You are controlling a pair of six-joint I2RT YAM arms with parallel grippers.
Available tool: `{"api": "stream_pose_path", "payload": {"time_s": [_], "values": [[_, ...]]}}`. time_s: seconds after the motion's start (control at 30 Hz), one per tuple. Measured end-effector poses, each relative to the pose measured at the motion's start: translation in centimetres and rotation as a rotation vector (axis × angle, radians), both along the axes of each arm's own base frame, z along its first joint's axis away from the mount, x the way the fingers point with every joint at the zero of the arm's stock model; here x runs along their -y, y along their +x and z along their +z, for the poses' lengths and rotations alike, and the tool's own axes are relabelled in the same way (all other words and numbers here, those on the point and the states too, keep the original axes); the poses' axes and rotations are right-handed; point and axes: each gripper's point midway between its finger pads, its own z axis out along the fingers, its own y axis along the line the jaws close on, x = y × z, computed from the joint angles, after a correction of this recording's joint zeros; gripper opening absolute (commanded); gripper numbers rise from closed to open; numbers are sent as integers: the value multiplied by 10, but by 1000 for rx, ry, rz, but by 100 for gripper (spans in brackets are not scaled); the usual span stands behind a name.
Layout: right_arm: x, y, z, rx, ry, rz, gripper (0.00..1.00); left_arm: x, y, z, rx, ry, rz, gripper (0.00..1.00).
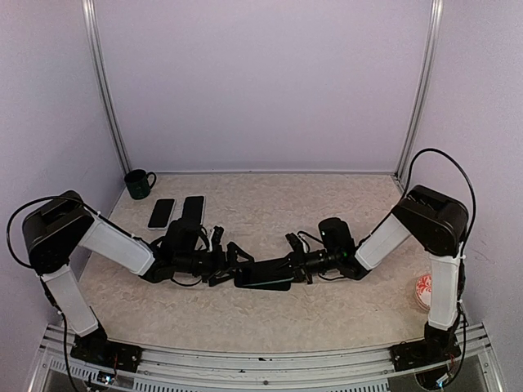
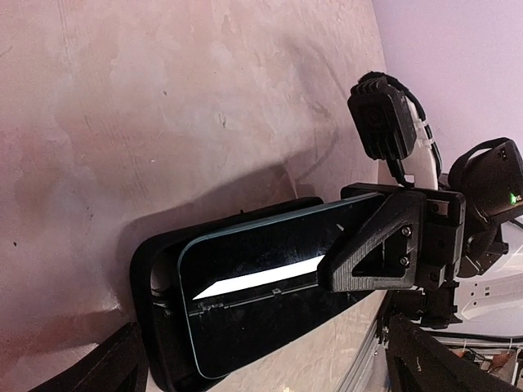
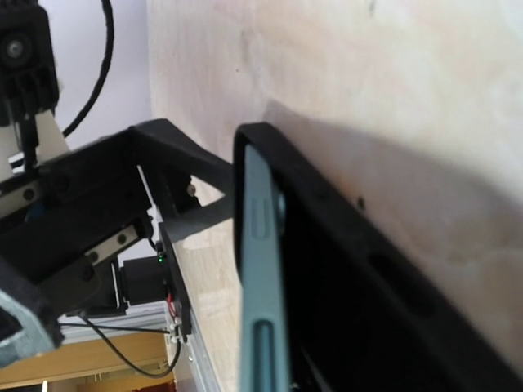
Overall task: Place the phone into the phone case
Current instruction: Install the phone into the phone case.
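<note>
A phone [image 1: 270, 273] with a black screen and teal rim lies tilted over a black phone case [image 1: 249, 282] at the table's middle. In the left wrist view the phone [image 2: 261, 286] rests with its near end inside the case [image 2: 151, 278] and its far end raised. My right gripper [image 1: 296, 263] is shut on the phone's far end, with one finger [image 2: 384, 245] lying on the screen. In the right wrist view the phone's teal edge [image 3: 261, 269] runs close beside the case wall [image 3: 343, 237]. My left gripper [image 1: 231, 265] is open, its fingers [image 2: 114, 367] wide apart either side of the case end.
A dark green mug [image 1: 140, 184] stands at the back left. Two more dark phones or cases [image 1: 161, 212] [image 1: 193, 208] lie next to it. A small red and white object [image 1: 422, 292] sits at the right edge by the right arm's base.
</note>
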Motion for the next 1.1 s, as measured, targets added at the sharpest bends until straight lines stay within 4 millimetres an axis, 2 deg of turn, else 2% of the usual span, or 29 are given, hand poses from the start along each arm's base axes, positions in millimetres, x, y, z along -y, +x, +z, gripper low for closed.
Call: {"api": "stream_pose_path", "payload": {"time_s": [1.1], "values": [[-12,5,-5,-57,58,39,0,4,-2,-1,17,24,14,99]]}}
